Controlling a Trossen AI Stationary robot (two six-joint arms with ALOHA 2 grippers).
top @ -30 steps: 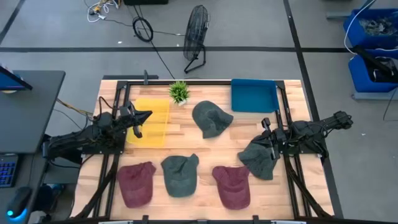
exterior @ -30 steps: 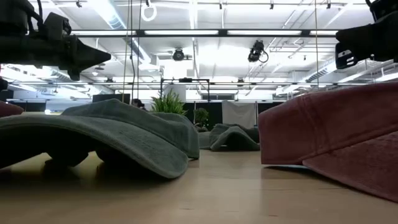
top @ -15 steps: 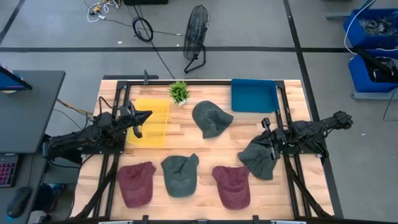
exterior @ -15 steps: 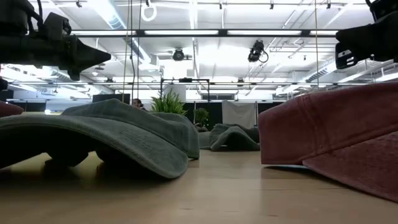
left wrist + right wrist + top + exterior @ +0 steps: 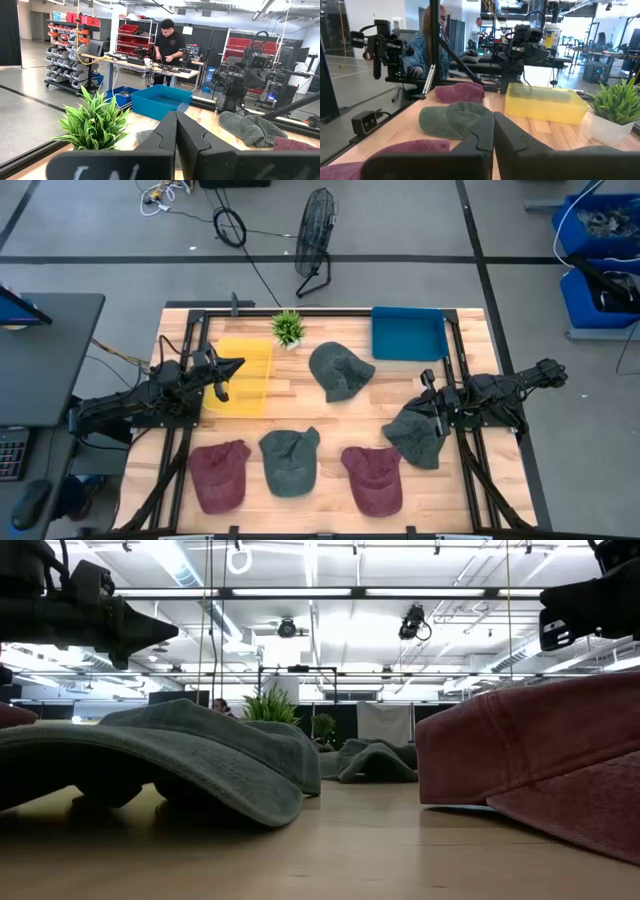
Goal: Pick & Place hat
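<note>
Five soft caps on the wooden counter (image 5: 300, 405), all crumpled, brims bent. Grey hat (image 5: 339, 370) sits centre of the high view, between the two bins. Second grey hat (image 5: 289, 460) lower centre, between red hat (image 5: 219, 474) at lower left and second red hat (image 5: 374, 477) at lower centre-right. Third grey hat (image 5: 418, 433) at right, lying under the right pincer (image 5: 432, 412); whether they touch cannot be told from above.

Yellow bin (image 5: 243, 374) at upper left of the counter, translucent, nothing seen inside. Blue bin (image 5: 408, 333) at upper right, nothing seen inside. Small plant (image 5: 288, 328) stands between them at the top edge.

Left pincer (image 5: 226, 369) hovers over the yellow bin's left part, fingers (image 5: 172, 131) pressed together, holding nothing. Right pincer's fingers (image 5: 490, 131) also closed tight together in its wrist view, nothing visibly between them.

Low view: grey hat in front left, red hat front right, both flat on the counter. A person (image 5: 168, 47) stands at a bench in the room behind.
</note>
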